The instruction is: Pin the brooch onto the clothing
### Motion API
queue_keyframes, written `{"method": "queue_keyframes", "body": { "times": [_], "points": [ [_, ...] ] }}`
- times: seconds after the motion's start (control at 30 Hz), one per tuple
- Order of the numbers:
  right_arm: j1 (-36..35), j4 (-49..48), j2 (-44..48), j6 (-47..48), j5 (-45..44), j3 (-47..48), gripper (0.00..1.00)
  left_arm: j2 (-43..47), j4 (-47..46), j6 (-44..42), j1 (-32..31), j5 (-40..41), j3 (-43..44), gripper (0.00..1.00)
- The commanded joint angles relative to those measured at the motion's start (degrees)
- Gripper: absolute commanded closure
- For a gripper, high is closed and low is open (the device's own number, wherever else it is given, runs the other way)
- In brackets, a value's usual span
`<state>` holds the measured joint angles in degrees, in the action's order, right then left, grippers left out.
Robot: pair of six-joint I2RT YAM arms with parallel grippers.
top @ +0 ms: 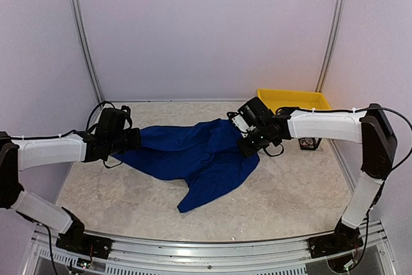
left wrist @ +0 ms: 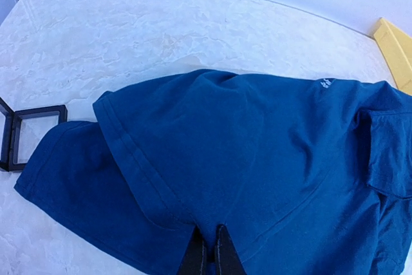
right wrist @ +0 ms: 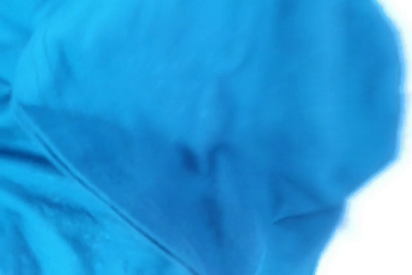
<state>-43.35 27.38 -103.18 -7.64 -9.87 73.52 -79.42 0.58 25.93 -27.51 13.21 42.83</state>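
From above, the royal-blue T-shirt [top: 193, 152] lies crumpled and partly folded in the middle of the worktop [top: 290, 191], with one sleeve or corner trailing toward the near edge. The left end effector [top: 134, 140] is at its left border and the right end effector [top: 250, 148] is pressed into its right side. A yellow tray [top: 293, 99] stands at the back right, and no brooch can be made out. In the left wrist view, the two dark fingers [left wrist: 193, 259] are drawn together on a pinch of fabric just by the stitched hem. A sliver of white print [left wrist: 325, 83] shows on an upper fold, and an open black frame [left wrist: 40, 110] sits beside the shirt's edge. The right wrist view shows only bright, washed-out blue cloth with a seam crossing it. Its own fingers are out of sight, so I cannot tell whether they are apart or clamped. The shirt looks light, limp and thin. It will likely sag, bunch and slide over the smooth worktop instead of holding any shape. The doubled, stitched hems and seams seem the surest places to grip, and two holds well apart would help pull a patch taut for pinning.
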Motion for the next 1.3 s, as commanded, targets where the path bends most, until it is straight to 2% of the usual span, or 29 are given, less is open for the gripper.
{"method": "queue_keyframes", "body": {
  "times": [0.0,0.27,0.37,0.47,0.57,0.63,0.8,0.87,0.93,1.0,1.07,1.13,1.27],
  "points": [
    [0.49,5.30,6.88,-1.92,-5.32,-1.89,1.00,6.27,5.62,1.42,-2.78,2.64,-1.64,1.00],
    [0.97,14.75,20.54,-6.19,-8.80,-3.79,1.00,19.39,13.61,4.06,-6.07,5.86,-1.78,1.00],
    [4.54,11.73,20.76,-3.88,-6.35,-1.99,1.00,20.23,10.99,3.05,-5.35,6.35,-1.42,1.00],
    [10.40,3.63,15.45,2.00,-1.29,5.06,1.00,14.19,5.89,0.22,-2.04,4.83,3.07,1.00],
    [15.71,-5.05,6.79,6.50,1.49,17.83,1.00,3.17,1.99,-2.92,2.42,2.60,15.35,1.00],
    [18.98,-7.33,0.59,7.01,4.46,30.14,1.00,-5.15,0.10,-6.81,4.54,2.70,25.68,1.00],
    [21.42,-8.94,-12.67,10.62,8.71,68.09,1.00,-21.34,7.29,-15.33,6.46,4.81,60.36,1.00],
    [21.57,-11.70,-12.33,11.50,8.40,73.31,1.00,-24.54,8.54,-17.94,6.22,4.09,69.74,1.00],
    [21.64,-17.64,-7.33,13.03,7.91,68.72,1.00,-25.02,7.72,-19.70,5.88,2.90,74.11,1.00],
    [21.64,-24.93,-1.20,14.50,8.36,60.49,1.00,-24.09,7.02,-21.09,5.72,2.48,74.63,1.00],
    [21.68,-25.06,3.15,14.41,9.08,54.95,1.00,-22.89,7.85,-21.63,5.55,2.04,73.50,1.00],
    [21.61,-21.57,6.65,13.48,10.60,50.01,1.00,-20.90,8.84,-20.87,5.38,2.07,69.51,1.00],
    [20.45,-16.58,15.58,11.06,13.96,32.70,1.00,-12.90,6.38,-17.40,4.77,2.45,53.06,1.00]
  ]
}}
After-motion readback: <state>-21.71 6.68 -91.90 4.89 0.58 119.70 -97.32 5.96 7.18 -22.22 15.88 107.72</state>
